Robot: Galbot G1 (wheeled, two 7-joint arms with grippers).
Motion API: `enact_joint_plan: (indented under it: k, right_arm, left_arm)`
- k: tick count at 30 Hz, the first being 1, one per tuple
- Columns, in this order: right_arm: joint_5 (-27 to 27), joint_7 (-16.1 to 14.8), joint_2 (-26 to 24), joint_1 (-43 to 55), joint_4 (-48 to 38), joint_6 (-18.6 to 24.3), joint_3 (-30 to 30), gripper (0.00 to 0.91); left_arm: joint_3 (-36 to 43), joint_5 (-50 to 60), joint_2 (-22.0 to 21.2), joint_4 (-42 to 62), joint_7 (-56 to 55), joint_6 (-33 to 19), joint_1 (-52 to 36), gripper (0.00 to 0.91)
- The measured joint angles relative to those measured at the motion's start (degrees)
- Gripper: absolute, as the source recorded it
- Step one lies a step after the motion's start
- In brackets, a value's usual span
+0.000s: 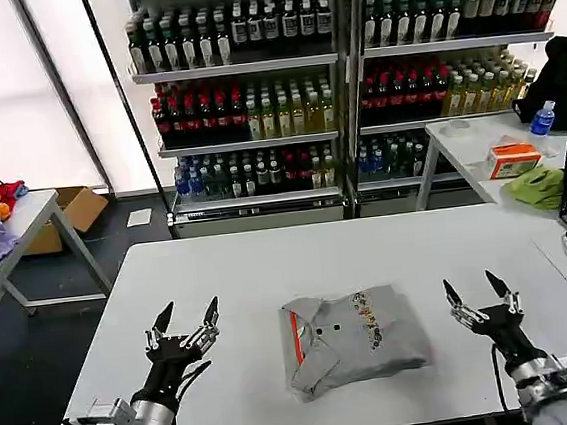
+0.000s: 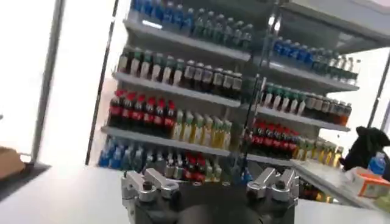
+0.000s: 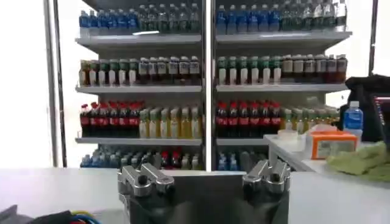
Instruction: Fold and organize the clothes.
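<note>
— How many shirts?
— One folded light grey cotton shirt [image 1: 351, 350] with orange-red collar lining is lying mid-table on the white table [image 1: 249, 266]; its underside is staying hidden.
— And the claws?
— The left gripper [image 1: 187, 314] and right gripper [image 1: 473, 287] are hovering either side, both spread wide, gripping nothing.

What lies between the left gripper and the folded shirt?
Nothing: in the head view, bare white table separates the open left gripper from the shirt.
</note>
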Motion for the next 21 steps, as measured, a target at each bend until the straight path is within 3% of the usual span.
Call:
enact_joint_plan:
  k: [9, 21]
  right_arm:
    - [-0.1, -2.5, 0.9, -5.0, 0.4, 4.2, 2.3, 0.907]
    - [-0.3, -4.0, 2.0, -7.9, 2.6, 5.7, 1.9, 0.907]
  left_arm:
    - [-1.8, 9.4, -4.4, 1.1, 7.7, -4.2, 2.1, 0.907]
    - [-4.5, 16.7, -9.1, 0.4, 15.6, -7.0, 5.1, 0.907]
